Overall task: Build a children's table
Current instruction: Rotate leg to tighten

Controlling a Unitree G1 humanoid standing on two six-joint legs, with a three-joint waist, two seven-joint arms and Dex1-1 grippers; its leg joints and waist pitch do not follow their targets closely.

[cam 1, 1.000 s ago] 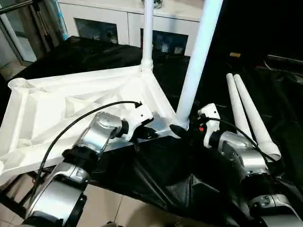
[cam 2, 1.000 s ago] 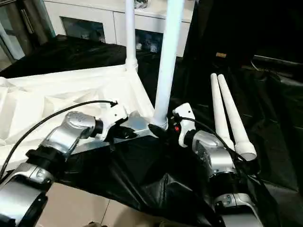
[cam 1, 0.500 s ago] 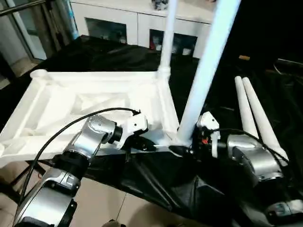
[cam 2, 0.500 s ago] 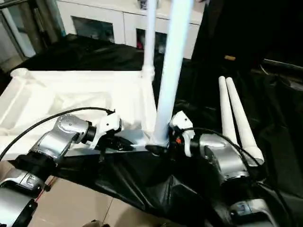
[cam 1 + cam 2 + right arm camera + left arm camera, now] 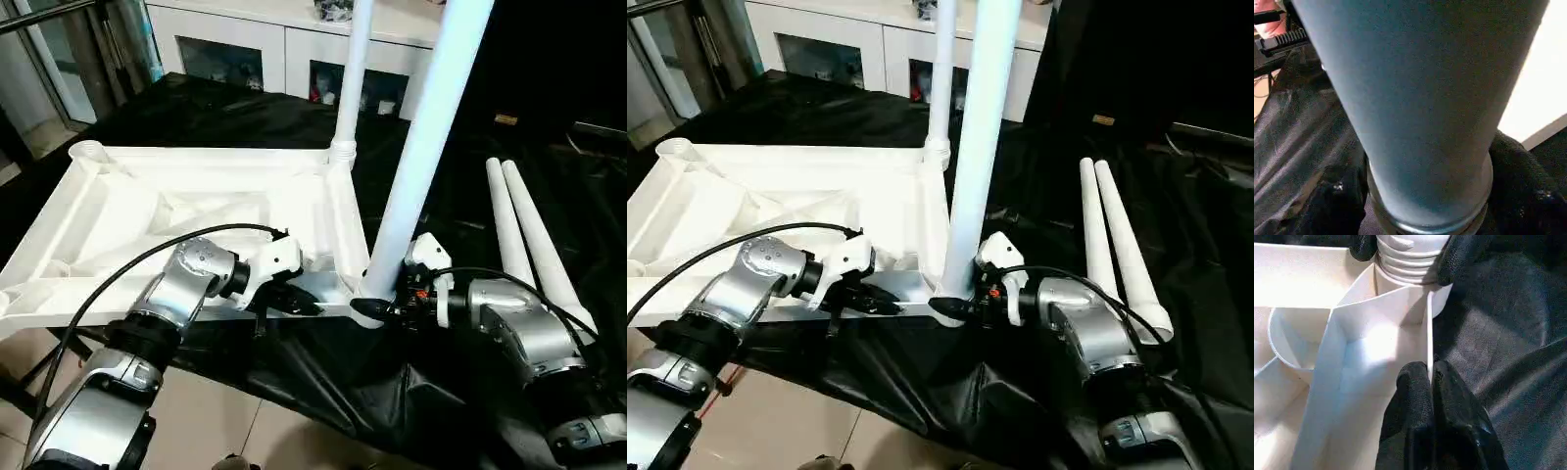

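The children's table lies upside down, its white ribbed top [image 5: 196, 196] on black cloth. One leg [image 5: 351, 78] stands upright in the far right corner socket. A second leg [image 5: 421, 147] stands in the near right corner socket. My left gripper [image 5: 312, 305] is shut on the thin near rim of the top, pinched between the fingertips [image 5: 1415, 382] in the left wrist view. My right gripper [image 5: 377, 311] is at the base of the near leg, with a black finger [image 5: 1520, 181] closing on each side of its threaded collar [image 5: 1410, 259]. Two loose legs [image 5: 519, 235] lie side by side to the right.
A white cabinet [image 5: 245, 49] with glass-fronted compartments stands behind the work. Black cloth [image 5: 441, 392] covers the support and hangs in folds over its near edge. Tiled floor [image 5: 216, 431] lies below my left arm. A dark panel [image 5: 549, 59] rises at the back right.
The top has been turned, so it now looks level. My right gripper's fingers have closed in on the near leg's base. The left grip on the rim is unchanged.
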